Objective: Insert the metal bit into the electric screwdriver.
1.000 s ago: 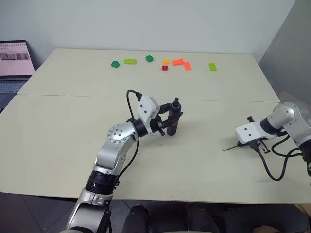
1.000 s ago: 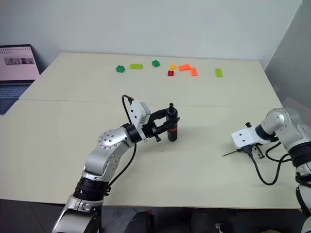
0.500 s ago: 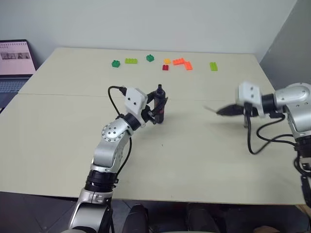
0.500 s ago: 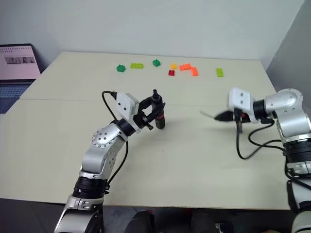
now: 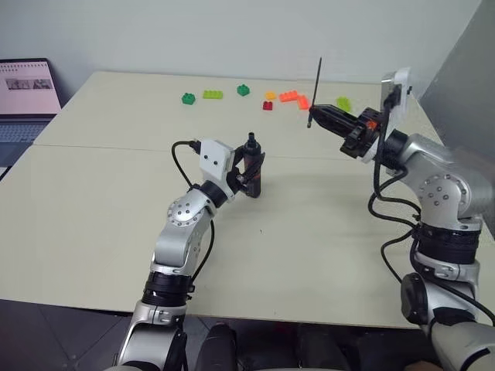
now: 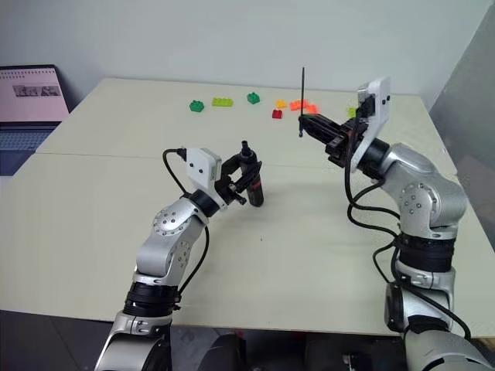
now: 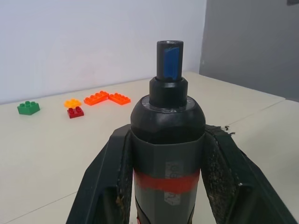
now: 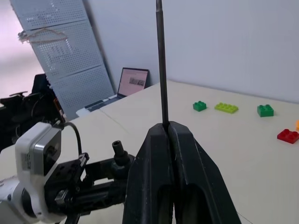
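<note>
The electric screwdriver (image 7: pixel 167 140) is a smooth, rounded black barrel with a red band and a stepped neck ending in a small blue-faced socket. It is held upright above the matte cream table (image 5: pixel 93 232), near the centre, clamped on both sides by the left gripper (image 5: pixel 249 171). That gripper's 2 black fingers (image 7: pixel 224 163) have rough, worn inner pads pressed against the barrel.

The metal bit (image 8: pixel 161 65) is a thin, straight, dark grey rod — needle-like — pinched at its lower end between the tips of the right gripper (image 5: pixel 314 114), whose fingers are pressed together on it. The bit stands nearly vertical, pointing to 12 o'clock, in the air at about 2 o'clock from the screwdriver and well apart from it.

The left arm reaches forward with elbow bent, its gripper close to level and well above the tabletop. The right arm is raised clear of the table, forearm angled in toward the middle, its white wrist box uppermost.

Bare table lies between the 2 grippers and all around the screwdriver. Studded plastic bricks — green (image 5: pixel 188 98), lime (image 5: pixel 211 95), red (image 5: pixel 267 105), orange (image 5: pixel 290 97) — sit in a row toward the far edge at 12 o'clock. A laptop (image 5: pixel 27 97) sits off the far left corner at 10 o'clock. A seam (image 5: pixel 116 148) crosses the tabletop behind the screwdriver.
</note>
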